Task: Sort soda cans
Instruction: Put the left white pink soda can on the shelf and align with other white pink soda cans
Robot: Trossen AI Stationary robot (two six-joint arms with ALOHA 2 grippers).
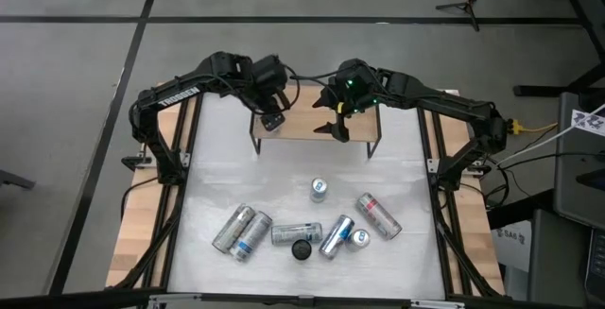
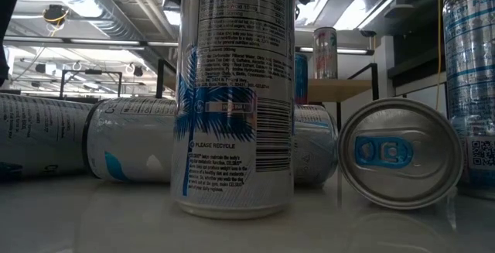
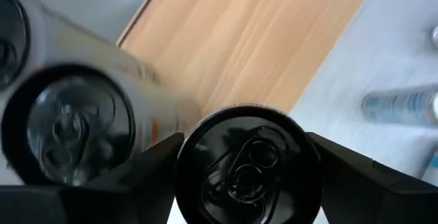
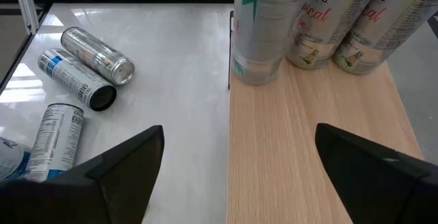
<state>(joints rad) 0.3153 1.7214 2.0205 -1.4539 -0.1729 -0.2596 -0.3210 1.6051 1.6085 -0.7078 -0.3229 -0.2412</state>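
Left gripper (image 1: 272, 120) over the wooden shelf (image 1: 302, 126), fingers straddling a dark-topped soda can (image 3: 250, 166), right gripper (image 1: 337, 118) spread and empty beside it, other cans (image 1: 304, 232) scattered on the white table (image 1: 217, 172)

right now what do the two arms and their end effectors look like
Both arms are black, jointed, with dark cables along them. The left arm carries white lettering; the right arm shows a green light near its wrist. Each end effector, left and right, has two flat dark fingers.

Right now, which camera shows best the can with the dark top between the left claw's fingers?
The left wrist view: the can is at the bottom centre of the picture, dark top facing the camera. The high view shows only the left claw above the wooden shelf. The other views do not show it clearly.
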